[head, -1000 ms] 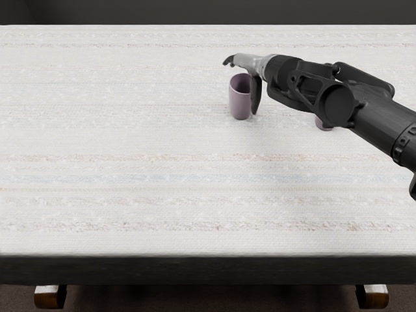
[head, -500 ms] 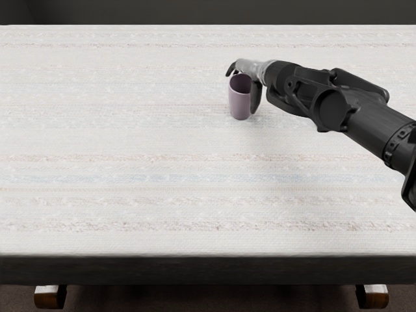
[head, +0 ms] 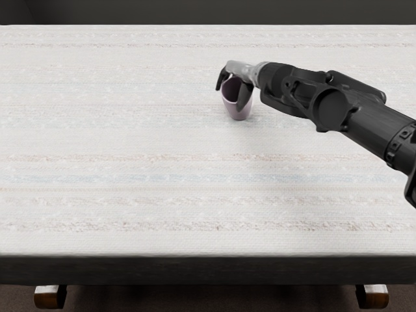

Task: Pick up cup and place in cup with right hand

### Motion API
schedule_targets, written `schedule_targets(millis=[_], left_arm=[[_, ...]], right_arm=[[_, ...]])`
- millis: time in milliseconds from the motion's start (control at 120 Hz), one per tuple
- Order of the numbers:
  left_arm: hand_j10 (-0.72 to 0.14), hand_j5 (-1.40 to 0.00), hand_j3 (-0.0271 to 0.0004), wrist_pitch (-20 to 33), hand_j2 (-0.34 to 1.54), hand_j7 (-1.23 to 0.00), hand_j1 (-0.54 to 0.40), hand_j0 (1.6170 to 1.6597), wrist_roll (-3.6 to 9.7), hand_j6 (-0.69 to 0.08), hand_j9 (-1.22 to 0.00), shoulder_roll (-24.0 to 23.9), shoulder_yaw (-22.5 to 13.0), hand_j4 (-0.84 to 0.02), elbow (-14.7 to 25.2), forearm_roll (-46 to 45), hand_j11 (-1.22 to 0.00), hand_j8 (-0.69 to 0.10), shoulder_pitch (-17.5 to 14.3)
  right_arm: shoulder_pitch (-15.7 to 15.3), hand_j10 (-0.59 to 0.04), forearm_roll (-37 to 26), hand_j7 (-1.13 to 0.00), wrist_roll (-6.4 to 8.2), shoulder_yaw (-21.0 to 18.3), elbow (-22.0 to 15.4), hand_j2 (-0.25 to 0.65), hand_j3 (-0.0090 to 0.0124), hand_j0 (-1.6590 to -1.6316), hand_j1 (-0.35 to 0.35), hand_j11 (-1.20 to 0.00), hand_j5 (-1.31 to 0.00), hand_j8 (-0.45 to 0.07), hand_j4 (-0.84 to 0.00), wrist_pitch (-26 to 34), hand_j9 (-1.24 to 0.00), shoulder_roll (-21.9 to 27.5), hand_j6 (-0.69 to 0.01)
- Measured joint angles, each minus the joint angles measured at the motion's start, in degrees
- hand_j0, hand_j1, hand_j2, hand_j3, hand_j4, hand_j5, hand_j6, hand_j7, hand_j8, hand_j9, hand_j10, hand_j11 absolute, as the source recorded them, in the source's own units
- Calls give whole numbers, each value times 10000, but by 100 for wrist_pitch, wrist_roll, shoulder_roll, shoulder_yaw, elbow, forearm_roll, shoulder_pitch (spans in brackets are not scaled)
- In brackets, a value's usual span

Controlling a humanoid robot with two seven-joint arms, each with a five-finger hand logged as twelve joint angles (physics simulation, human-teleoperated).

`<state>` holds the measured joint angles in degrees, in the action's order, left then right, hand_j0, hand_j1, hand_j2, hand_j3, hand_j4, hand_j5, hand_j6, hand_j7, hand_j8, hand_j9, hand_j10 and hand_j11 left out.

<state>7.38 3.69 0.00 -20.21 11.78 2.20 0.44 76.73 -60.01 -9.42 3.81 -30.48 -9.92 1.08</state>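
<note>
Reading from the left, you have the pale, faintly striped table (head: 117,140) first, then the dark curled fingers (head: 221,81) of your right hand (head: 240,70), bent down over the left side of the rim. Between them and the thumb (head: 245,96), which lies across the near right side, is the purple cup (head: 238,110); it leans, with its mouth toward the left and its base at the cloth or very near it. You have it grasped, as far as I can judge, though the pads' contact is partly hidden from you. To the right, the black arm (head: 331,109) slants off past the picture's edge. The step in hand looks to be the grip just ahead of the lift, so the task is in its early part. Your next move calls for firming up the fingers and thumb evenly, bringing the cup level, then raising it straight up before you carry it anywhere. Go gently, since a leaning cup could pivot or slip out of a lopsided pinch. You can't see the other cup it should go into (your arm may well be covering it), so find that one before you set a course.
</note>
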Motion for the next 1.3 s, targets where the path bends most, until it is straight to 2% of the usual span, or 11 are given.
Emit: schedule_targets(millis=[142,333,608,800,933,992,1058,1108,1200,1233,1300], left_arm=[[1,-1,-1,0,0,-1,3489,16581,0,0,-1,0,0,0,0,0,-1,0,0],[0,0,0,0,-1,0,3490,16581,0,-1,0,0,-1,0,0,0,0,0,0],[0,1,1,0,-2,1,3491,16581,0,-1,1,0,-1,-1,0,0,1,-1,0],[0,2,1,0,-2,2,3491,16581,0,-1,2,0,-1,-1,0,0,2,-1,0],[-1,2,1,0,-2,2,3491,16581,0,-2,2,0,-1,-2,0,0,2,-1,0],[-1,2,1,0,-2,2,3491,16581,0,-2,2,0,-1,-2,0,0,2,-2,0],[0,2,1,0,-2,2,3491,16581,0,-2,2,0,0,-2,0,0,2,-1,0],[0,2,1,0,-2,2,3491,16581,0,-2,2,0,0,-1,0,0,2,-1,0],[0,1,1,0,-2,1,3491,16581,0,-2,2,0,0,-1,0,0,2,-1,0],[0,1,1,0,-2,1,3491,16581,0,-2,1,0,0,-1,0,0,2,-1,0],[-1,1,1,0,-2,1,3491,16581,0,-2,1,0,0,-2,0,0,1,-1,0]], right_arm=[[11,-2654,160,-7285,-16,-9,-382,1669,-6,-16539,1255,-7263,-6906,-2418,-5809,-26,-7096,255,-3692],[74,-2913,238,-7544,-24,16,-630,1284,1,-16531,814,-7600,-7592,-2576,-5751,-222,-7645,523,-3961],[252,-2962,616,-7858,-71,46,-1920,1428,3,-16535,615,-8043,-8206,-2550,-5811,-449,-8226,1579,-4083],[304,-2751,661,-8131,-550,95,-3027,2134,1,-16539,912,-8287,-8690,-2210,-5891,-212,-8611,2256,-3847],[357,-2461,648,-8228,-923,127,-3883,1095,-2,-16526,779,-8402,-8931,-1938,-5878,-78,-8749,2783,-3627],[365,-2339,672,-8250,-994,196,-4173,1036,-12,-16518,802,-8426,-9070,-1824,-5819,-76,-8830,3050,-3553],[371,-2327,696,-8267,-1039,285,-4421,870,11,-16520,841,-8535,-9091,-1811,-5830,-81,-8856,3326,-3383],[373,-2005,714,-8277,-1080,363,-4576,756,5,-16519,817,-8599,-9181,-1730,-5787,-94,-8974,3504,-3369],[371,-2614,723,-8294,-1134,520,-4781,745,0,-16518,814,-8646,-9132,-1752,-5844,-196,-8935,3734,-3458],[370,-2117,731,-8300,-1144,556,-4852,724,-13,-16513,783,-8631,-9211,-1761,-5805,-223,-9000,3824,-3528],[352,-2252,751,-8304,-1157,639,-5001,721,-6,-16508,779,-8582,-9158,-1753,-5844,-259,-8963,4019,-3487]])
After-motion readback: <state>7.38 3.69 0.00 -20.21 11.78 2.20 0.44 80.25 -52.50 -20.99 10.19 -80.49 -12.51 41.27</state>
